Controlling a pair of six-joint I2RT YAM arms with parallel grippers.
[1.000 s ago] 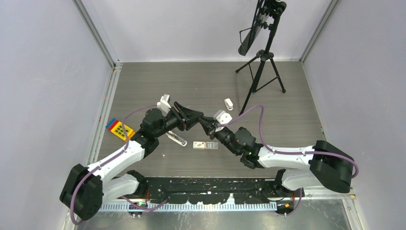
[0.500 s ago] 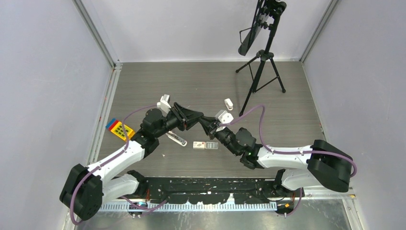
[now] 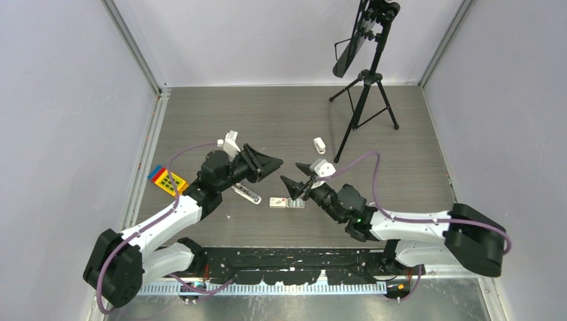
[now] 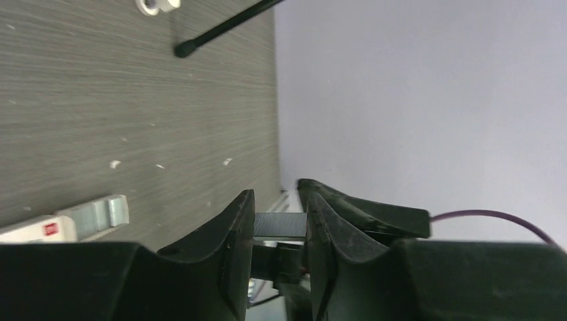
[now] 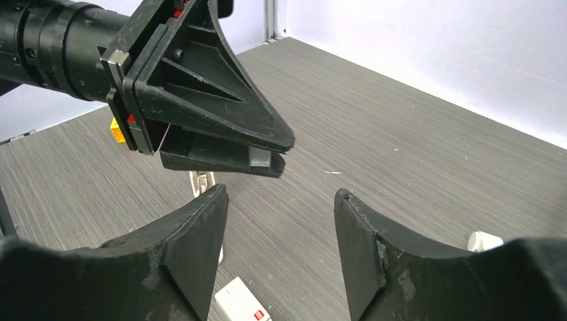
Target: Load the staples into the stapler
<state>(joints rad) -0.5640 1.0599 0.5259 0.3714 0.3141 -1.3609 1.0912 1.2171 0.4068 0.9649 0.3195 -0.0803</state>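
Pinching a silvery-grey strip of staples [image 4: 279,224] in the left gripper [image 4: 277,207] over the tabletop [image 3: 281,114]; holding the right gripper [image 5: 279,194] spread, empty. Showing an unreadable red mark on the white box [image 3: 277,202] beside the stapler [image 3: 247,194].

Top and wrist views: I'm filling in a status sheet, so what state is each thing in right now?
left gripper: shut on a staple strip, held aloft.
right gripper: open, empty.
staple box: lying flat, grey tray slid partly out.
stapler: lying flat, ungripped; open or closed cannot be told.
short stapler: resting apart, ungripped.
tripod: standing upright.
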